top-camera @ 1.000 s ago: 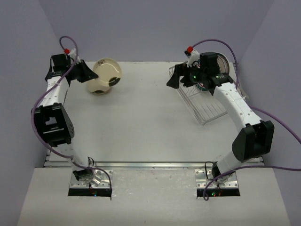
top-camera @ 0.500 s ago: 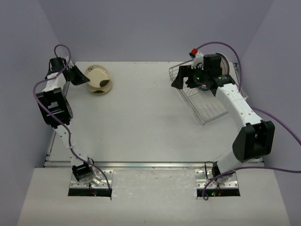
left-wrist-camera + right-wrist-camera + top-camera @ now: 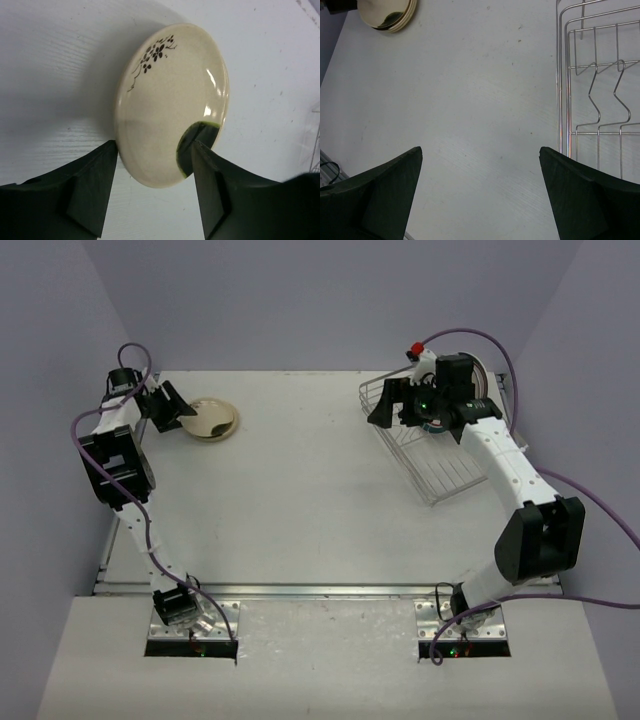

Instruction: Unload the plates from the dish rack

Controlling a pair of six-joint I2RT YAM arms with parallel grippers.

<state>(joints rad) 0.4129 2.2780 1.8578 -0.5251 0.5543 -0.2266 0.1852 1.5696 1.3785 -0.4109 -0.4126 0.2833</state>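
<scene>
At the table's far left, one cream plate with a dark flower sprig lies on top of a stack. The left gripper is spread wide, the plate's rim just past its tips, nothing clamped. Far right: one wire dish rack, two standing plates partly hidden behind the arm. Beside the rack, the right gripper gapes, empty.

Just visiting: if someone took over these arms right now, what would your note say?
Left gripper: straddles the top cream plate of the stack on the table, far left; gripping or released, unclear.
Right gripper: open, empty, above the left edge of the dish rack.
Done: at least two plates are out.
Left: at least one white-rimmed plate stands at the rack's far end, mostly hidden by the right arm.
</scene>
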